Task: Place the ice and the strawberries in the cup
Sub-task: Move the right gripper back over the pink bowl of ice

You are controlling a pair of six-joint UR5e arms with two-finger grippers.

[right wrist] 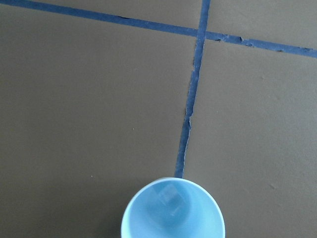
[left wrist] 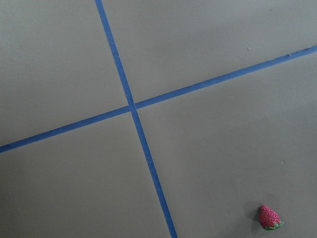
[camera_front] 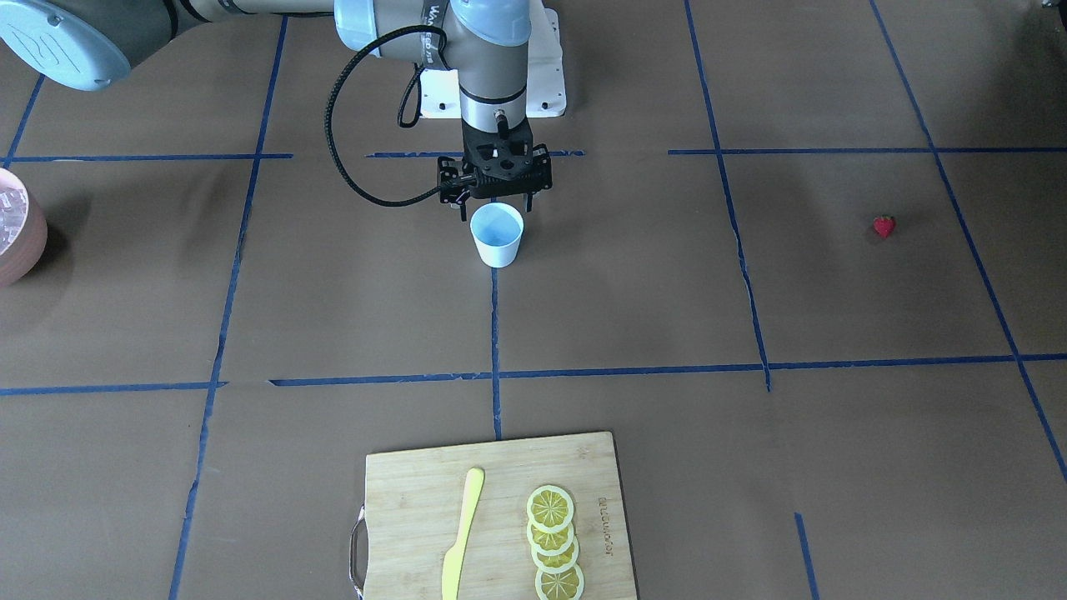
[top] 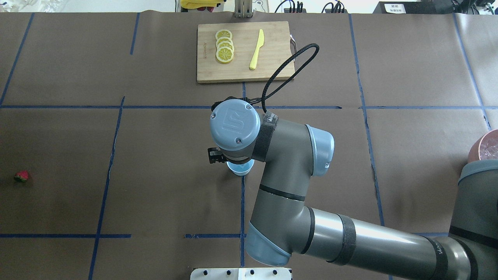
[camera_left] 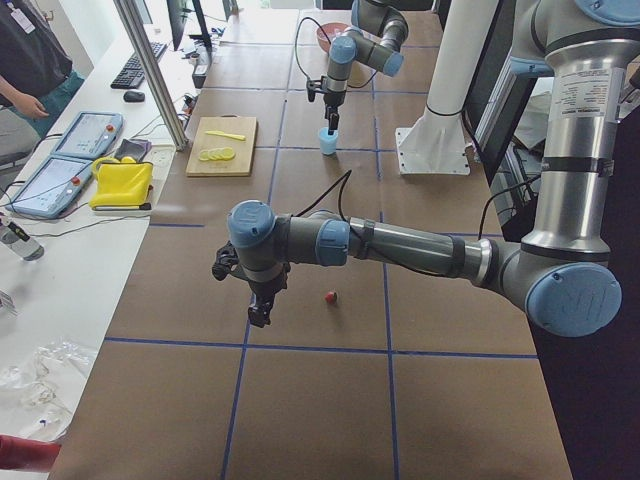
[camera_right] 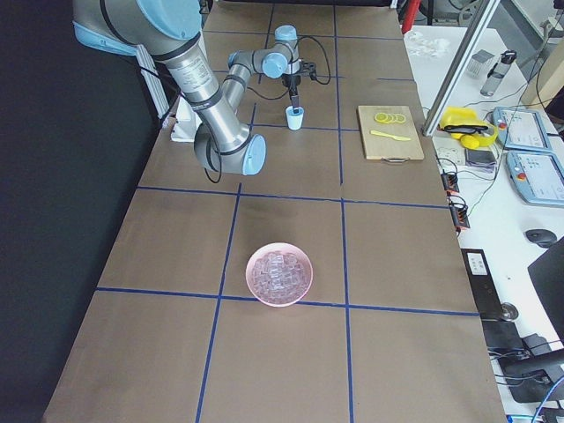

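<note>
The white cup (camera_front: 497, 236) with a light-blue inside stands mid-table. My right gripper (camera_front: 496, 207) hangs just above its far rim with its fingers spread, open and empty. In the right wrist view the cup (right wrist: 172, 210) holds one translucent ice cube (right wrist: 169, 195). More ice (camera_right: 280, 271) fills the pink bowl (camera_right: 264, 295). The red strawberry (camera_front: 884, 226) lies alone on the table and shows in the left wrist view (left wrist: 269, 217). My left gripper (camera_left: 258, 316) hovers near the strawberry (camera_left: 331, 296); I cannot tell if it is open or shut.
A wooden cutting board (camera_front: 400, 500) with lemon slices (camera_front: 552, 542) and a yellow knife (camera_front: 463, 533) sits on the operators' side. The pink bowl (camera_front: 17, 250) is at the table's end on my right. Blue tape lines cross the brown table.
</note>
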